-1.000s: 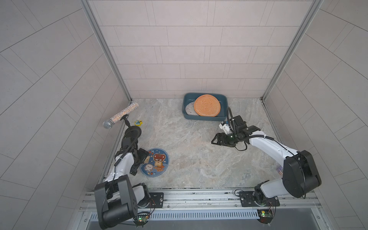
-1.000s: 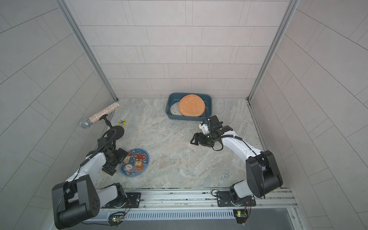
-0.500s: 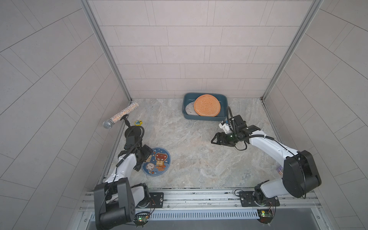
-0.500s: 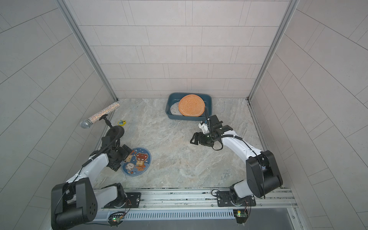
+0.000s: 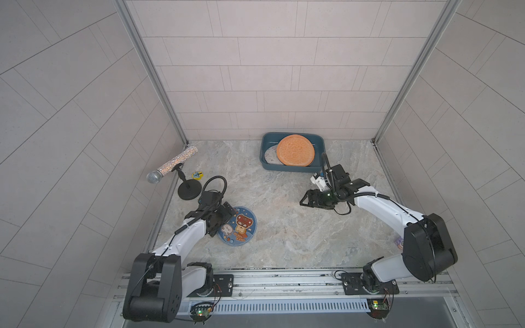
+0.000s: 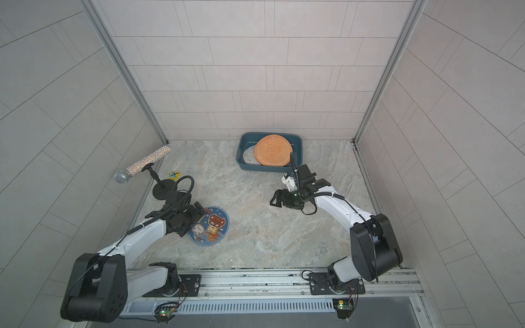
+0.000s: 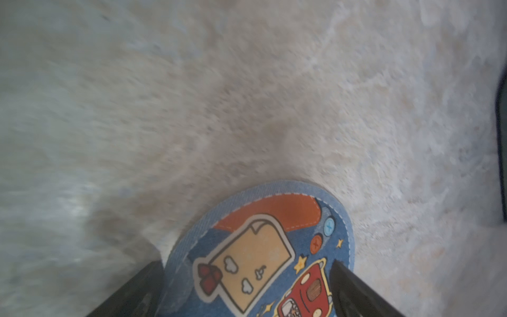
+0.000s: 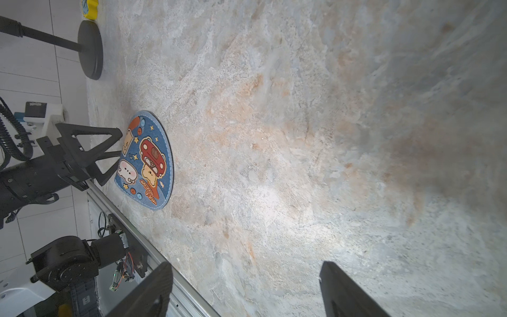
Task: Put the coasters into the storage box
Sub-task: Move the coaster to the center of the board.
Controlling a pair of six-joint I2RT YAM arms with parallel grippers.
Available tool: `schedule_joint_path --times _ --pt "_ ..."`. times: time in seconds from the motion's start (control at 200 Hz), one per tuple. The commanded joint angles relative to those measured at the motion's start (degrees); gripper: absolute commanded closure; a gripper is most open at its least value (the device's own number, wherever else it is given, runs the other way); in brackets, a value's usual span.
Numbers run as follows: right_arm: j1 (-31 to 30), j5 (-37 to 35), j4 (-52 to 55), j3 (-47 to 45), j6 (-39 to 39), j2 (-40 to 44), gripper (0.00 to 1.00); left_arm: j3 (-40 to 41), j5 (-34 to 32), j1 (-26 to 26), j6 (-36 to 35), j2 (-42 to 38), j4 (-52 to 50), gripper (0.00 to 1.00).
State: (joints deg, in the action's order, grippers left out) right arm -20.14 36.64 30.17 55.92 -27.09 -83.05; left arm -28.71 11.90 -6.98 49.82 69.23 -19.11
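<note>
Coasters: the orange coaster (image 5: 295, 150) lies in the storage box (image 5: 287, 169), on top of a pale coaster (image 5: 270, 155) that shows only as a sliver. Whether more lie beneath cannot be told. The storage box stands at the back edge of the table (image 5: 284, 241), right of centre. One blue coaster (image 5: 238, 225) with cartoon animals lies flat on the table near the front left corner, well apart from the box.

Left hand (image 7: 246, 263): fingers spread wide, one on each side of the blue coaster's near rim, not pinching it. Right hand (image 5: 304, 200): fingers spread, empty, over bare table in front of the box.

Assessment: the task looks close to its end. Left to do: pinch the blue coaster, carry it to the box, release it there. A small pinkish thing (image 5: 398, 243) at the right edge, beside the right arm, is mostly hidden. If it is a coaster, it also needs storing.
</note>
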Motion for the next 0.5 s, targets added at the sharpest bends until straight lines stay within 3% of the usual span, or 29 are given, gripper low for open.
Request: schedule_joint_path --times 0.0,0.24,0.495 --pt "-0.7 -0.4 -0.7 -0.1 -0.5 -0.4 0.13 2.2 4.0 -4.4 4.0 5.1 -5.6 0.01" --pt "-2.0 -1.3 -0.6 -0.1 -1.0 -0.3 0.13 -3.8 0.9 -8.6 0.6 8.5 -9.8 0.01" --pt "-3.2 -1.9 -0.7 -0.1 -1.6 -0.2 0.13 -5.6 -8.2 -8.5 -2.5 2.2 -18.2 0.0"
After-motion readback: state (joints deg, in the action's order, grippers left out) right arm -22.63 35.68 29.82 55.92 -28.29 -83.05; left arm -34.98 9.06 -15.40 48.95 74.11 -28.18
